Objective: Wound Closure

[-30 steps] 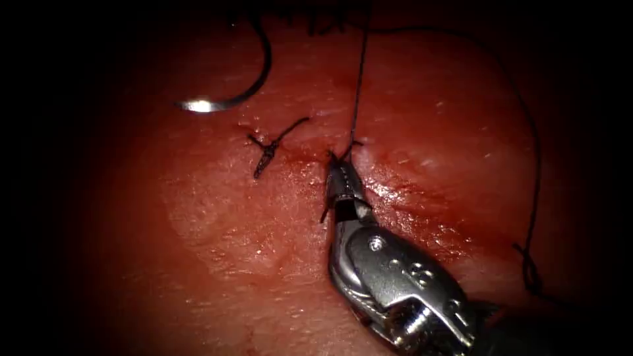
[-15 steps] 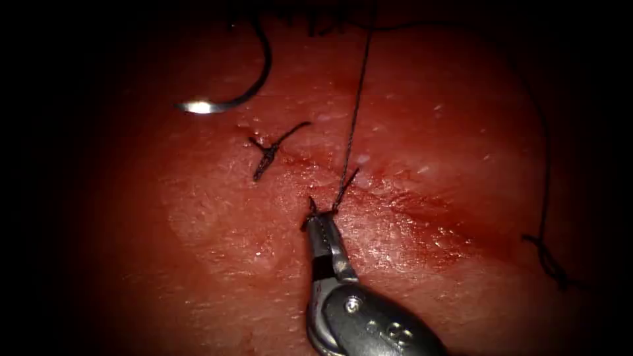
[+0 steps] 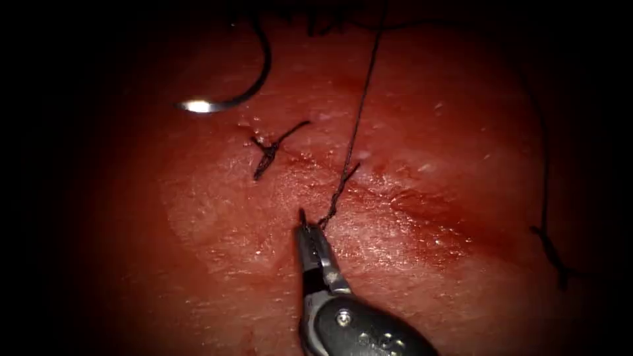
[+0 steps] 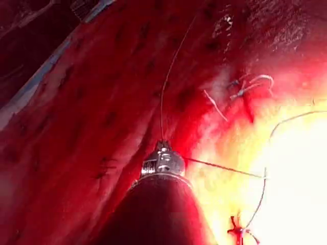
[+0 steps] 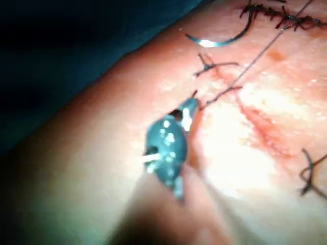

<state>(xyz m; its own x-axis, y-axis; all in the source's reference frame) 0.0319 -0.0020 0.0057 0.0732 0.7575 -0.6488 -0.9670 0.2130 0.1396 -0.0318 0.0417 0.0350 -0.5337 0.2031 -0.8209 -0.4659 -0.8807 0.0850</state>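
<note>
My right tool comes up from below, its jaws shut on a short end of the thread just left of the cut. From there the strand climbs taut across the cut and away upward. In the right wrist view the same tool holds the thread beside the cut. My left tool is shut on a thin taut strand above the tissue. The curved needle lies free on the tissue, left of the cut, held by neither tool.
A tied stitch with cut ends sits at the cut's upper end. A slack thread with a knot hangs down the right side. A row of dark stitches runs beyond the needle. Red fluid wets the cut.
My right tool has drawn back down and to the left with the thread end, pulling the strand out from the cut. The needle has stayed put.
</note>
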